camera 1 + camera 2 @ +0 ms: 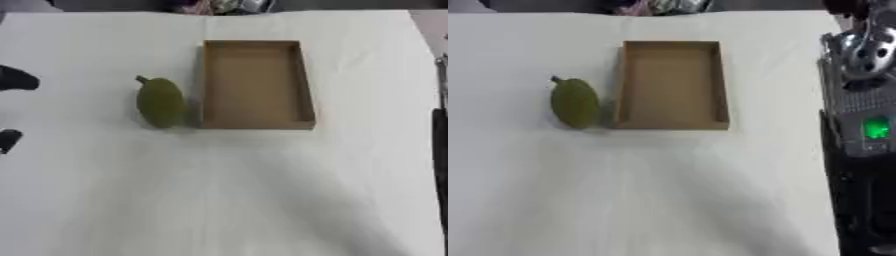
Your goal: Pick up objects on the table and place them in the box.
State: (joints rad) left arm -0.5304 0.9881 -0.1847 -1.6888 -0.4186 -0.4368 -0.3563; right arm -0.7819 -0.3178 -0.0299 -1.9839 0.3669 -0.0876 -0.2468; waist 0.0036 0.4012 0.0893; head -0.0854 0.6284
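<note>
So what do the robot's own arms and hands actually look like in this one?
Little shows. In the left eye view, two black rounded shapes at the left edge are probably parts of the left hand. In the right eye view, the right arm fills the right edge: a shiny silver joint with dark holes, a grey ribbed panel with a lit green indicator, and black casing below. The right hand itself is out of view.

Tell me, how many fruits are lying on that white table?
1. A single green fruit lies on the table, just left of the cardboard box, close beside its wall. The box looks empty, and nothing seems hidden.
</note>
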